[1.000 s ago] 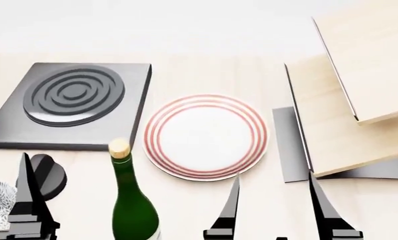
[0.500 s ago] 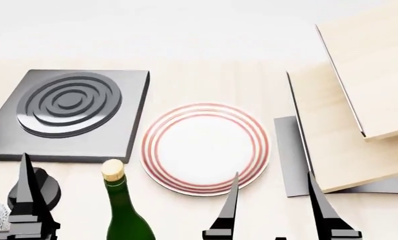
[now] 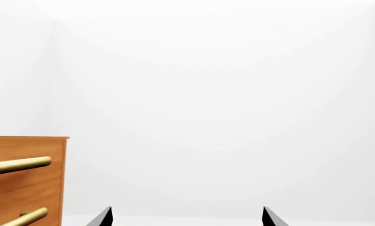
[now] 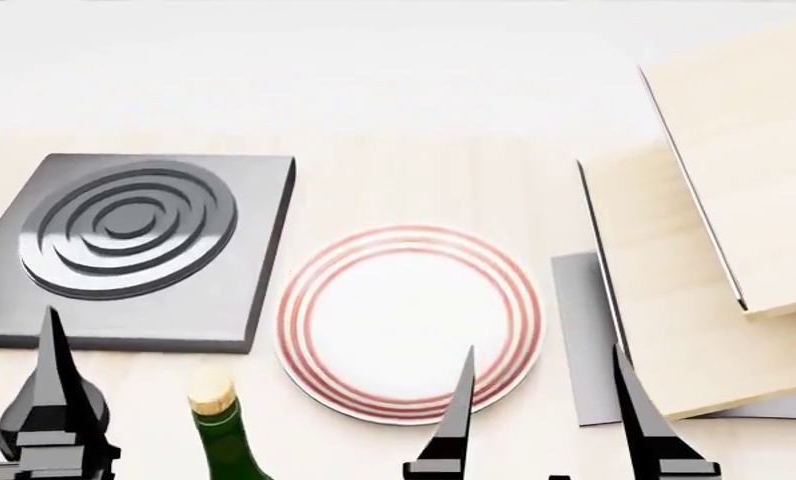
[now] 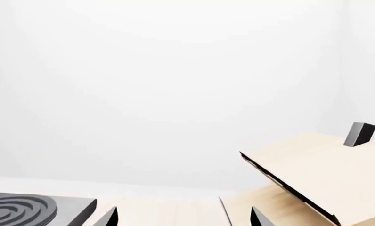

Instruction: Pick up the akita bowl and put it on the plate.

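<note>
The plate [image 4: 412, 320], white with thin red rings, lies flat at the middle of the light wooden table. The akita bowl is all but out of view: only a pale sliver at the bottom left corner of the head view, beside my left gripper [image 4: 65, 405], may belong to it. My right gripper [image 4: 548, 412] stands open just in front of the plate's near right rim, one finger overlapping the rim. In the left wrist view my left gripper [image 3: 186, 217] is open with bare white wall between its tips. The right gripper [image 5: 183, 217] holds nothing.
A square grey stove burner [image 4: 125, 240] sits left of the plate. A green bottle with a cork [image 4: 218, 425] stands between my grippers. Slanted pale wooden panels [image 4: 718, 220] rise at the right. A wooden drawer unit with brass handles [image 3: 24, 179] shows in the left wrist view.
In the head view the whole scene has slid downward. The bowl has dropped almost out of the bottom left corner and the bottle shows less. Both grippers keep their place in the frame.
</note>
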{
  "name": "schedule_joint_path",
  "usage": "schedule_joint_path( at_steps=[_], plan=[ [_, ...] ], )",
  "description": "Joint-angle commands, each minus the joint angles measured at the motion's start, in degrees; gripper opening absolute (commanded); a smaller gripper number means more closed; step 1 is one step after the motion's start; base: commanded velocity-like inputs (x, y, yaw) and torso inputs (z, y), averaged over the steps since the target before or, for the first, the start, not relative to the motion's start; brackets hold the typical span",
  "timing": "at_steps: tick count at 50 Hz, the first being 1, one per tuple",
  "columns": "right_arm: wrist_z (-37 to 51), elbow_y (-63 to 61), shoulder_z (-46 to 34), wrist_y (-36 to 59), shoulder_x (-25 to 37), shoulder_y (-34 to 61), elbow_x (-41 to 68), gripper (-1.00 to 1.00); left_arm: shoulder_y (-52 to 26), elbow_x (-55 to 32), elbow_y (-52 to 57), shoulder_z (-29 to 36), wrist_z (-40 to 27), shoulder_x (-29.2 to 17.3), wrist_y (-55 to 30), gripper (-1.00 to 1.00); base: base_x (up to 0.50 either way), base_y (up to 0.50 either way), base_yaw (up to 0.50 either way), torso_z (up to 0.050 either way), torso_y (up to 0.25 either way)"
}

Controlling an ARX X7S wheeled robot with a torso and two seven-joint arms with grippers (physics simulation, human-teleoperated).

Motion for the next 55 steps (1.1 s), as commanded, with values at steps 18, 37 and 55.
schedule_joint_path(
  at_steps=[18,37,55],
  plan=[
    [0.3,0.6,-0.6,-0.2,0.5,0.4,0.4,1.0,-0.1,-0.3,-0.1,0.4,-0.6,-0.5,0.1,1.0,0.11,0.0,0.0,0.0,0.0],
    [0.7,0.6,-0.9,-0.3,0.8,0.3,0.6,1.0,-0.1,-0.2,-0.2,0.8,-1.0,-0.8,0.3,1.0,0.11,0.0,0.0,0.0,0.0],
    [0.6,1.3,-1.7,-4.4,1.3,-0.5,-0.3,1.0,-0.3,-0.2,-0.3,1.2,-1.3,-1.1,0.1,1.0,0.09,0.0,0.0,0.0,0.0]
  ],
)
